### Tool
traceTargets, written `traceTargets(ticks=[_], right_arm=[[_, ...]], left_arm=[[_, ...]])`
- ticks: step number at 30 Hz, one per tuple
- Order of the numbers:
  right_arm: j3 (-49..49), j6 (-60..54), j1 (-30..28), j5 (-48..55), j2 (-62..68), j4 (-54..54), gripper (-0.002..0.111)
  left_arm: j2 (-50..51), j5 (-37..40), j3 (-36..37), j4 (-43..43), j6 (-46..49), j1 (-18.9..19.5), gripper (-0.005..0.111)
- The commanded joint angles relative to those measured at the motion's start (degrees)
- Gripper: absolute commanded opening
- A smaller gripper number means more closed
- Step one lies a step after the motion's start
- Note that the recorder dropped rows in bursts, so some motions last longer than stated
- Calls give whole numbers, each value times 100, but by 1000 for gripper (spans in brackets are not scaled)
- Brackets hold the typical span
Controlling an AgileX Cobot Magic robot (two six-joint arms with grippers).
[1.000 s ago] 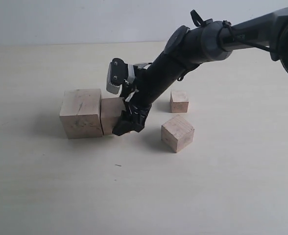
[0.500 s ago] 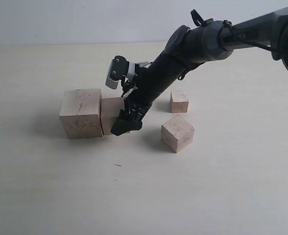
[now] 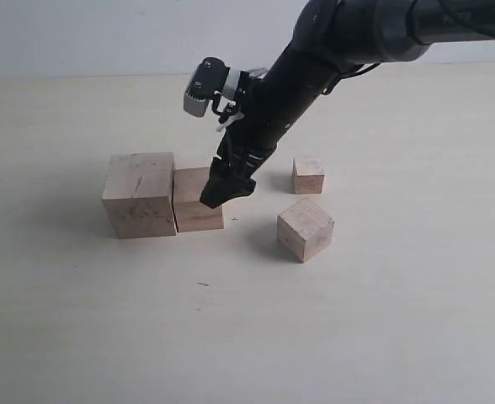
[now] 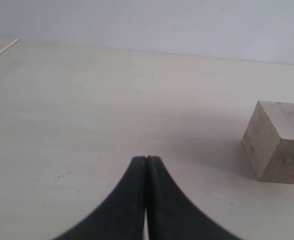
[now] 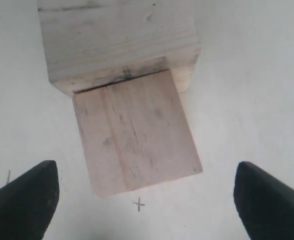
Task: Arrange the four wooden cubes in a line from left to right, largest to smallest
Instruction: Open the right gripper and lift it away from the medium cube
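The largest wooden cube [image 3: 139, 194], scuffed with dark marks, stands at the left, also in the left wrist view [image 4: 279, 142] and right wrist view [image 5: 114, 37]. A second, smaller cube [image 3: 195, 204] [image 5: 134, 135] sits against its right side. A third cube [image 3: 305, 228] rests to the right, turned at an angle, and the smallest cube [image 3: 308, 174] lies behind it. My right gripper [image 3: 226, 187] [image 5: 144, 192] hangs open just above the second cube's right edge, holding nothing. My left gripper [image 4: 146, 159] is shut and empty above bare table.
The pale wooden table [image 3: 382, 320] spreads around the cubes. A small pencil cross [image 5: 139, 204] marks the surface beside the second cube. The right arm [image 3: 332, 50] reaches in from the upper right.
My right gripper has opened off the second cube and lifted up and back, leaving that cube resting against the largest one.
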Motion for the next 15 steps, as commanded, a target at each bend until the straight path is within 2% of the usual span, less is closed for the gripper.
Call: traceTargets(ticks=[1, 6, 11, 15], right_arm=[[8, 511, 0, 213, -255, -258, 86], [8, 843, 0, 301, -270, -630, 77], [8, 1212, 0, 360, -248, -1248, 54], [8, 1212, 0, 148, -18, -1207, 54]], left_arm=[[-36, -58, -4, 12, 0, -19, 0], [-36, -58, -4, 12, 0, -19, 0], [-36, -58, -4, 12, 0, -19, 0], [-36, -58, -4, 12, 0, -19, 0]])
